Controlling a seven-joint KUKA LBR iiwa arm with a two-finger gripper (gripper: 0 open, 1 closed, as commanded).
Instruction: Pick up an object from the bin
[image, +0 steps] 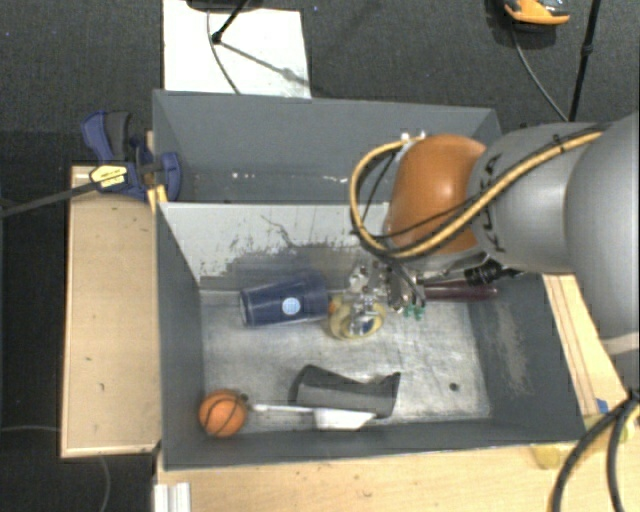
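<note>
Along the near wall of the grey metal bin (182, 340): small orange ball (222, 413), white plastic scoop (330, 416), dark grey wedge (345, 388). Mid-floor, a yellowish clear round piece (352, 320) lies just beside a dark blue cylinder (285, 302), with the gripper (388, 292) over it; how far open, cannot tell. Judged light, rigid, slippery; pinch across its rim.

Blue can (285, 303), orange ball (222, 413) (lower-left corner), dark grey piece (345, 388).
</note>
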